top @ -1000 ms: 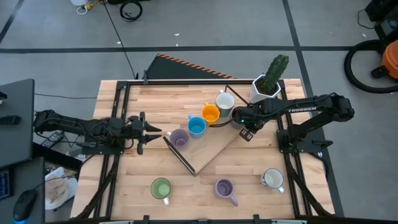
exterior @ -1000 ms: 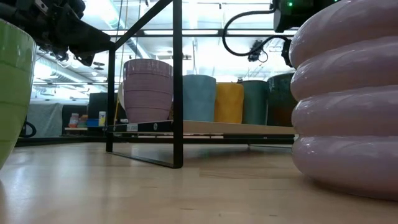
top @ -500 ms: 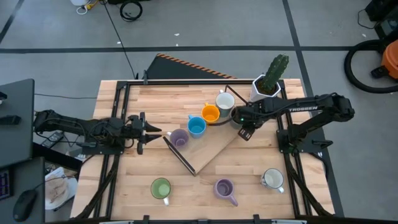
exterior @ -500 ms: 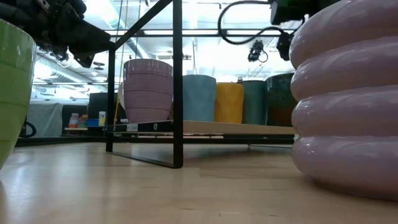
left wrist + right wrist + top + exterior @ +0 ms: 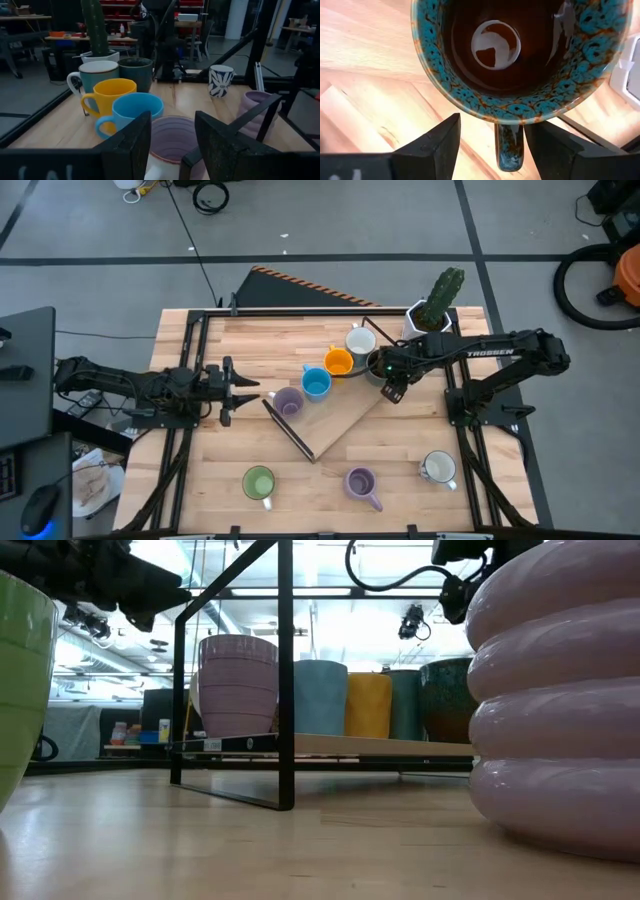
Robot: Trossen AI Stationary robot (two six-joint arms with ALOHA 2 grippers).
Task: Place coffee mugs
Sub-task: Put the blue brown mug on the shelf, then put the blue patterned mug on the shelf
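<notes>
A dark brown mug with a teal speckled rim stands at the far right end of a row on a slanted wooden board. The row runs lilac mug, blue, orange, white. My right gripper hangs open just above the dark mug, pointing down. Its fingers stand either side of the mug's handle, clear of it. My left gripper is open and level at the table's left. It faces the lilac mug without touching it.
A green mug, a second lilac mug and a white patterned mug stand on the near part of the table. A cactus in a white faceted pot sits at the far right, close behind my right arm. Black frame bars edge the board.
My right gripper has risen a little off the dark brown mug, which stays standing on the board and now shows clear below the gripper in the low view. My left gripper has tipped up slightly without leaving its place.
</notes>
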